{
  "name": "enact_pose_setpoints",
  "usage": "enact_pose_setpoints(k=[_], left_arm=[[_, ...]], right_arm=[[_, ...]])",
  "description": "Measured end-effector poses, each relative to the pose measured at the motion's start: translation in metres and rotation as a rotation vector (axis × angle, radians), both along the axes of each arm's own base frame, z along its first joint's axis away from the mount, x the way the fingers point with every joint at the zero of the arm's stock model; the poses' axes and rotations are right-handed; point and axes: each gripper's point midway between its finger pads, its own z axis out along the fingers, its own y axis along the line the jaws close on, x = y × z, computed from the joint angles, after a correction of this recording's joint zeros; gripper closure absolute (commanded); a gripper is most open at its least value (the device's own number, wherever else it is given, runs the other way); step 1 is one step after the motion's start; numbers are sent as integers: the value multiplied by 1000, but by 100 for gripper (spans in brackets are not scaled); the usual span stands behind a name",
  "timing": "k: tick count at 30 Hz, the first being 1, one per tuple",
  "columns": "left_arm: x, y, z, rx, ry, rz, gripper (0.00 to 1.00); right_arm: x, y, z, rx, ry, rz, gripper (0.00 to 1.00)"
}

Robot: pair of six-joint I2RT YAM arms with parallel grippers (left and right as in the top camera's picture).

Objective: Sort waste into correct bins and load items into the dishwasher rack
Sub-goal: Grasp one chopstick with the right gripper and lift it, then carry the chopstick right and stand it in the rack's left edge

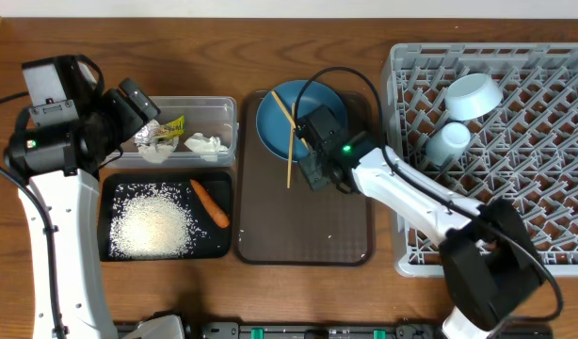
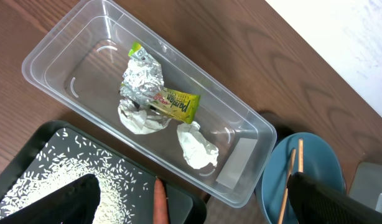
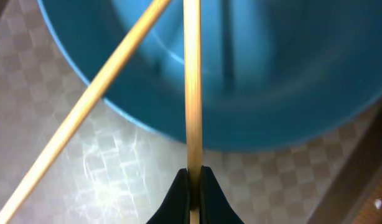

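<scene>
- Square light-grey plastic dishwasher rack (image 1: 543, 169): right edge of the desk. Round white bowl (image 1: 473, 95) and light-blue cup (image 1: 449, 143) sit among the pegs near the rack's back-left corner, touching.
- Dark-brown rectangular serving tray (image 1: 308, 226): mid-desk, just left of the rack.
- Round blue plate (image 1: 270, 122): back of the serving tray, overhanging its back edge.
- Shallow black rectangular tray (image 1: 214, 247): left of the serving tray, towards the desk's front. It holds a heap of loose white rice grains (image 1: 152, 226) on its left and a small orange carrot (image 1: 210, 203) by its right edge.
- Clear plastic rectangular tub (image 1: 228, 105): directly behind the black tray. Inside are crumpled silver foil (image 2: 141, 74), a yellow-green wrapper (image 2: 175, 104) and crumpled white tissue (image 2: 197, 146).
- Thin wooden chopsticks (image 1: 290, 141): they cross the plate's left side, front ends out over the serving tray.
- Right gripper (image 3: 192, 183): over the serving tray at the plate's front rim, clenched tight on one chopstick. The other runs off diagonally, free.
- Left gripper (image 1: 138, 105): above the tub's left end, released, fingers spread wide, nothing between them.
</scene>
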Motion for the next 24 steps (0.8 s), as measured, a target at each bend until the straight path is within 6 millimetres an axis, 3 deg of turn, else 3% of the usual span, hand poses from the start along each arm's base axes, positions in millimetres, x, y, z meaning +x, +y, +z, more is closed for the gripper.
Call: enact_pose_setpoints(k=[6,10,13,18,24], left_arm=[[0,0,0,0,0,0,2],[0,0,0,0,0,0,2],[0,0,0,0,0,0,2],[0,0,0,0,0,0,2],[0,0,0,0,0,0,2]], right_arm=[[3,-13,57,74,-80,-51,99],[1,-39,103,113,-137,-110,99],[-4,-69,125,117,-147,-178,99],[-12,-117,128,76,-101,-290,99],[-8,-154,119,39,-58,-393,99]])
